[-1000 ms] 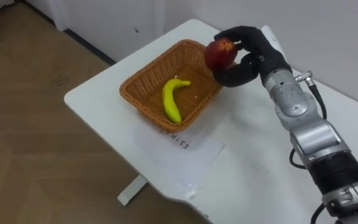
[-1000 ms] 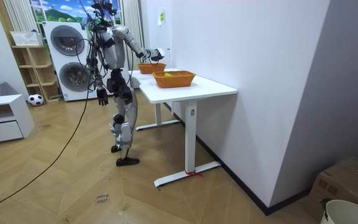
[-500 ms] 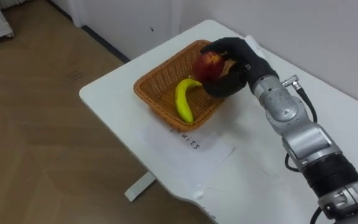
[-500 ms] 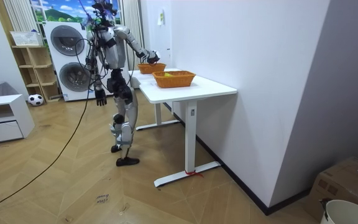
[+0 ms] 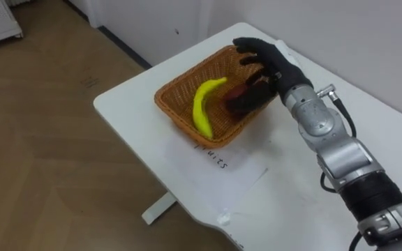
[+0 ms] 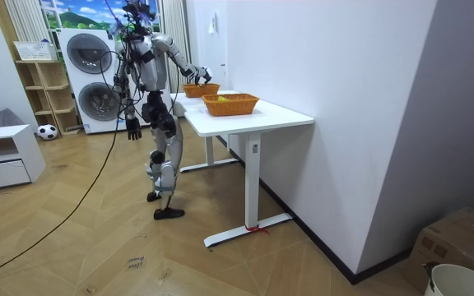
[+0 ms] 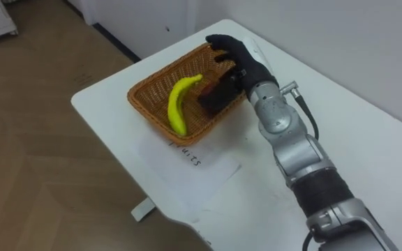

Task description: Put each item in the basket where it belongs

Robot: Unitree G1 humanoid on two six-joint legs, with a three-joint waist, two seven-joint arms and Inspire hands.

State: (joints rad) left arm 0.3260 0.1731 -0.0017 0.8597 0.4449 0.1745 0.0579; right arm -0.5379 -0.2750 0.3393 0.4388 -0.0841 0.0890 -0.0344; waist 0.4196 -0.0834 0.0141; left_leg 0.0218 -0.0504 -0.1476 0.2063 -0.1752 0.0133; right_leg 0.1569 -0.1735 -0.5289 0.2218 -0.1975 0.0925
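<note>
Nearest us on the white table [image 5: 131,104] lies a paper sheet [image 5: 222,171], its far edge tucked just beside the basket [image 5: 183,125]. The basket sits close to the table's left corner. Inside it the banana [image 5: 202,104] lies along the left half. To its right we make out a dark red shape we take for the apple [image 5: 237,101], resting on the basket floor in shadow.

Directly over that shape is the right hand [image 5: 271,64], its arm coming in from the near right. Its fingers are spread wide and reach toward the far rim. It grips nothing, though we cannot tell whether the thumb touches the apple. The left hand [image 6: 135,129] hangs by the robot's side in the room view, where a second basket [image 6: 230,104] stands on the same table.

We judge the apple is placed and the next job is getting the hand clear. The hand sits low over the weave, so pulling back flat could hook a fingertip or the thumb on the right rim. That could drag or tip the light basket. With the corner so near, a shove leftward could push it toward the edge. A thumb brushing the apple might also roll it against the banana or lift it over the rim.
</note>
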